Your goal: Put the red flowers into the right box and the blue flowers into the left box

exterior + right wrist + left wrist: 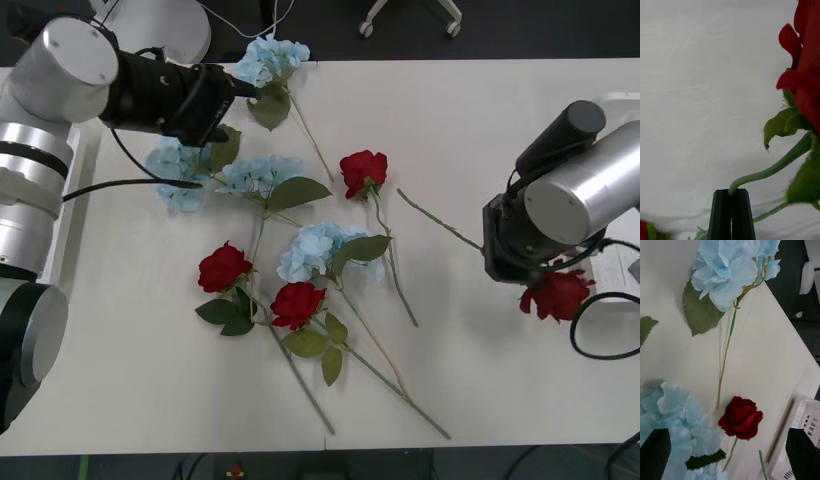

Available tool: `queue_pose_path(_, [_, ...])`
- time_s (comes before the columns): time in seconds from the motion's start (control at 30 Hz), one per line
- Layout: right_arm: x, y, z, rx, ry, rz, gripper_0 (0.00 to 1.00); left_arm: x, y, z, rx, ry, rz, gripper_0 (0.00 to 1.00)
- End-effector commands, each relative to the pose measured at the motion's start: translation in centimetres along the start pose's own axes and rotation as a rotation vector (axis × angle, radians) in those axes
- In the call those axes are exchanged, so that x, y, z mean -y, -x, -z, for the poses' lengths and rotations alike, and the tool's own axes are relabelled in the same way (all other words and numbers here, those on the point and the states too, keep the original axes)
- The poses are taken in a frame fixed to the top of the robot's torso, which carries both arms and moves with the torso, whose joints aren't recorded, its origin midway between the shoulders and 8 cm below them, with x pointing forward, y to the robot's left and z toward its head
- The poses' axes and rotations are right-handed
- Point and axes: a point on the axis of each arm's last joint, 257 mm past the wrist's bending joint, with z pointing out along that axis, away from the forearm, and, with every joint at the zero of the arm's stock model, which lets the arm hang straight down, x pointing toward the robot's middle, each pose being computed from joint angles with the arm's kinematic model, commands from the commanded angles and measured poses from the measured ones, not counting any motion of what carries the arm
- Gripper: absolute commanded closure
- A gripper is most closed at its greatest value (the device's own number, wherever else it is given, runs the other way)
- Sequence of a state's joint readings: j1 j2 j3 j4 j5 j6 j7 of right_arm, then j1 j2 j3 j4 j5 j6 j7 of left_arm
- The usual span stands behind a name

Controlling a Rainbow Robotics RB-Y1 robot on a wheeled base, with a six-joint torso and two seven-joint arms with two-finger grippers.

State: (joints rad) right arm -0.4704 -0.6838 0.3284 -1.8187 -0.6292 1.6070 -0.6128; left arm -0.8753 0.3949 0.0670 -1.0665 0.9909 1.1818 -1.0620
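The right gripper (730,195) has its two black fingers (720,213) pressed together on the thin green stem of a red rose (556,294). In the front view this rose hangs at the right of the frame, just under the arm, with its long stem pointing up and left over the table (480,130). The right box (622,262) lies at the right edge, mostly hidden behind the arm.

The left gripper (728,450) is wide open, its dark fingers at the two lower corners of its wrist view. It hovers in the upper left of the front view, over the blue flowers (262,175).

Three more red roses (362,170) lie in the middle of the table, mixed with the blue clusters. I cannot make out the left box with certainty.

The risk, as I judge it, is the grip: the stem is smooth, round and bends sharply at the fingertips, so the heavy bloom may turn or slip out during the move. The long stem may also catch on the rim of the box and stay outside.

The rose petals look like soft cloth, the leaves matte with toothed edges, the blue clusters fluffy and loose, the table smooth and pale.
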Motion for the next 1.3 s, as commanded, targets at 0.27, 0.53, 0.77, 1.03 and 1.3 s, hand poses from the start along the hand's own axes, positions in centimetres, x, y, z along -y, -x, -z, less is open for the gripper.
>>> queue_pose_path(0.27, [-8.3,5.8,8.3,0.216,0.163,0.741,1.0,-1.9,1.4,5.9,0.111,0.195,0.149,0.12])
queue_pose_path(0.53, [-15.2,13.2,12.0,0.409,0.128,1.218,1.0,-4.2,-2.9,5.1,0.229,0.306,-0.032,0.11])
queue_pose_path(0.77, [-17.7,22.3,12.6,0.53,-0.065,1.573,1.0,-6.2,-5.3,3.3,0.332,0.397,-0.037,0.12])
queue_pose_path(1.03, [-17.6,30.4,12.9,0.62,-0.339,1.923,1.0,-8.6,-5.0,0.7,0.388,0.422,-0.009,0.11])
queue_pose_path(1.3, [-17.2,32.4,9.2,0.627,-0.424,2.066,1.0,-10.0,-2.3,0.1,0.433,0.462,0.007,0.11])
